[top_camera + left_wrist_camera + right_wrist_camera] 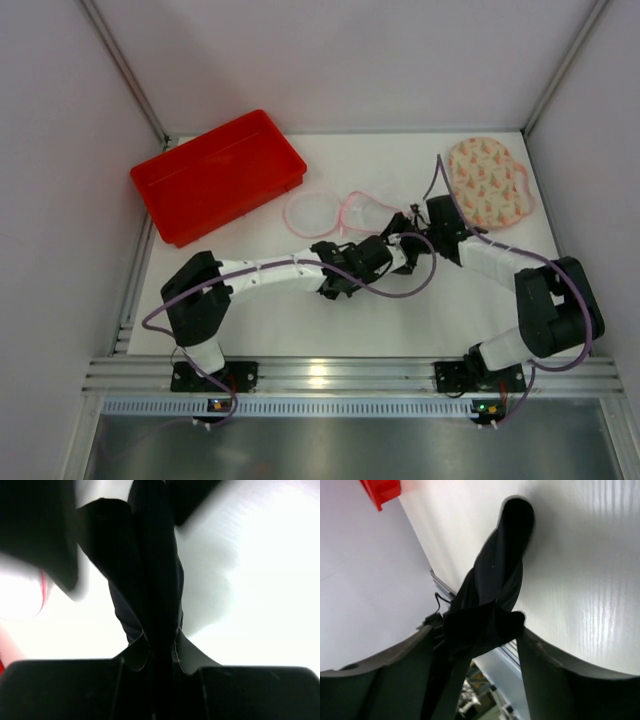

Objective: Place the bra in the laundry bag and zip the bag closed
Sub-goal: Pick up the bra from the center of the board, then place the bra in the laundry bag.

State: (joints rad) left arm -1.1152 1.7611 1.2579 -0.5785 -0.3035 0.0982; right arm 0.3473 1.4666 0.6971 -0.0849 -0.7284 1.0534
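**tuft:** ok, where are we at? Biggest stuff first.

**mio:** White surface, with a red tray at the far left and a peach patterned piece at the far right. Neither matters here. The laundry bag lies between them near the middle. Going by its pink rim it looks flopped open, zip not done. Both arms meet just on the near side of it.

**tuft:** and the bra?

**mio:** The bra is not in the bag yet. It's a twisted black rope of cloth strung between the two arms, and I can't tell whether any of it touches the surface. The left gripper has its jaws pinched together on the cloth. The right gripper has its jaws apart with the cloth bunched loosely in the gap, so I'd guess only the left really has it.

**tuft:** how's it gonna handle?

**mio:** Light and floppy, zero stiffness. It'll sag and trail wherever it isn't held, and a loose end could snag on the rim. I'd grab the thick bunched part rather than an end, and feed it in bit by bit while the other arm pins the mesh. That bag looks flimsy too and would probably slide.
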